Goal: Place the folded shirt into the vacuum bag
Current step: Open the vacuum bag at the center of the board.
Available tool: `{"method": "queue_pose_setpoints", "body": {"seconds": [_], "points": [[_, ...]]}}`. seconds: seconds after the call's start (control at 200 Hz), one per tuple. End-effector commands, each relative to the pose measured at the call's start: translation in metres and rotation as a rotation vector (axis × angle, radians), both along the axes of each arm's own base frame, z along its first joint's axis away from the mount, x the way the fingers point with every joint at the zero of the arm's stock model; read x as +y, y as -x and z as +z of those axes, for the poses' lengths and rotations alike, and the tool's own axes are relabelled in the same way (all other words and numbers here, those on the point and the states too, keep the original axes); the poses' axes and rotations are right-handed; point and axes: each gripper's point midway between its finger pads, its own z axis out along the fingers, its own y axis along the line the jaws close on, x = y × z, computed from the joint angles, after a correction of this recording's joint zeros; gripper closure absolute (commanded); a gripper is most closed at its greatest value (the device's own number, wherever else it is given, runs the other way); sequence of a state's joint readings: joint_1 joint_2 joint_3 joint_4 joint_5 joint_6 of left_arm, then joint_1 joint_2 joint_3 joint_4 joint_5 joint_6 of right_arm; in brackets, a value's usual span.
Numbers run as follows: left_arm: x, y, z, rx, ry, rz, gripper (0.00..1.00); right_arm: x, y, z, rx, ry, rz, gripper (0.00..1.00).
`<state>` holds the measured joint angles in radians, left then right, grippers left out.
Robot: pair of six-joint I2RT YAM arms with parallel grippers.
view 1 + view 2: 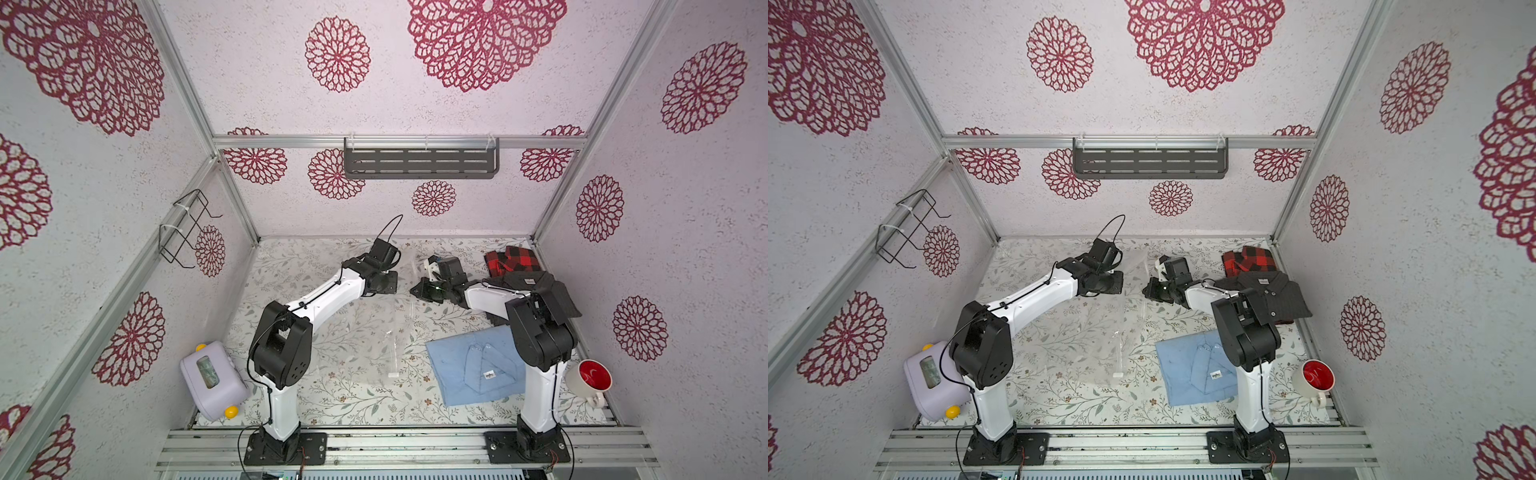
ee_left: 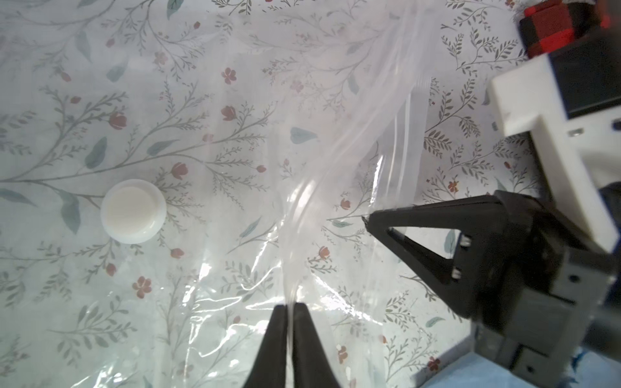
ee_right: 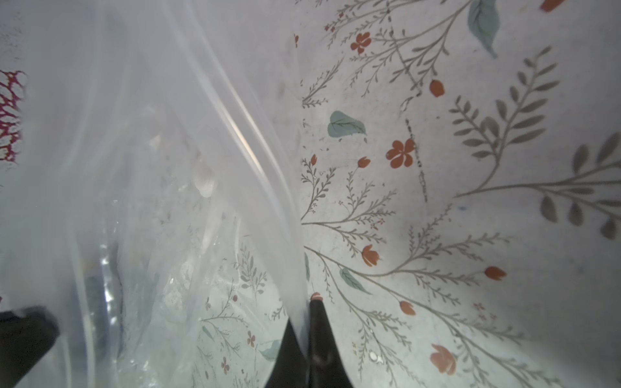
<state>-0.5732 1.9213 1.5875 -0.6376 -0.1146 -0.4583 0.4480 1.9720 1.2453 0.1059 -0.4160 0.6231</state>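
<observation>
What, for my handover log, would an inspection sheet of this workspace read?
Surface: floral mat, flat.
Job's things: vacuum bag lying on the mat, white valve up; blue shirt, dark shirt, plaid shirt folded outside it.
Clutter: lilac box, red-lined mug.
Grippers: left gripper and right gripper each pinched on bag film.
Cables: black loop over left wrist.
Surroundings: flowered walls, grey shelf, wire rack.

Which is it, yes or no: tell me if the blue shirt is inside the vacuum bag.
No, the blue shirt lies uncovered beside the vacuum bag, not in it.
</observation>
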Motion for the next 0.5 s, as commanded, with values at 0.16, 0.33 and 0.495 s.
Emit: {"method": "queue_pose_setpoints", "body": {"seconds": [0.16,0.33,0.495], "points": [[0.010,0.009,0.021,-0.022,0.000,0.003,0.51,0.028,0.003,0.077,-0.123,-0.115,-0.021,1.00],[0.007,0.018,0.024,0.000,0.023,-0.011,0.43,0.036,0.008,0.083,-0.123,-0.140,-0.020,1.00],[-0.003,0.030,0.022,0.029,0.050,-0.033,0.40,0.035,0.009,0.092,-0.131,-0.173,-0.038,1.00]]}}
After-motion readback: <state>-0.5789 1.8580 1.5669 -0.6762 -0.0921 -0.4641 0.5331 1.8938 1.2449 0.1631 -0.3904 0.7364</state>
